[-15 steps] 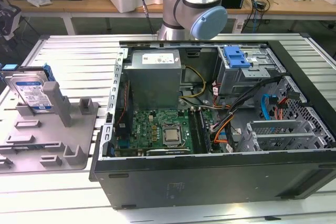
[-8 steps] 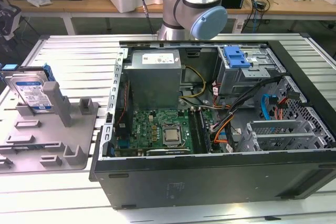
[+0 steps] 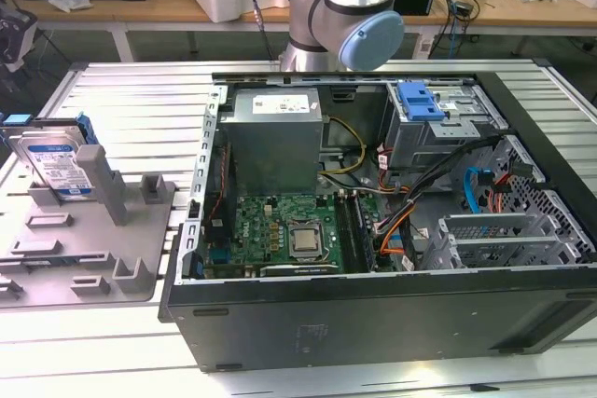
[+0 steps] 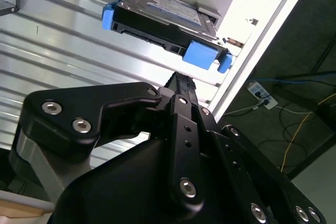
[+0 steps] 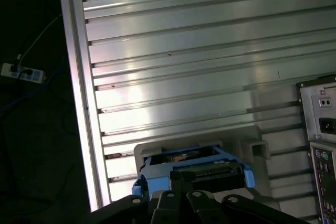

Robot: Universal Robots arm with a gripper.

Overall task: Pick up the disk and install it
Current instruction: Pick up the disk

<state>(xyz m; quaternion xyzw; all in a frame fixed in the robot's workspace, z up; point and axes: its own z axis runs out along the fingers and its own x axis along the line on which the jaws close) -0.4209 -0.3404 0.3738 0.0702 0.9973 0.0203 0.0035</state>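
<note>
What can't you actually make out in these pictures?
- Disk, exterior view: its bottom edge is sunk in the grey holder.
- Disk, first wrist view: its near part is covered by the gripper.
- Arm, exterior view: cut off by the top edge.
- Drive bay in the case, exterior view: its inside is hidden under the blue bracket.

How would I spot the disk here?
Find the big open computer case. To the exterior view's left of it sits a grey holder tray, with the disk standing on edge in it. Unlike the bare blue bracket inside the case, it carries a white-and-blue label.
</note>
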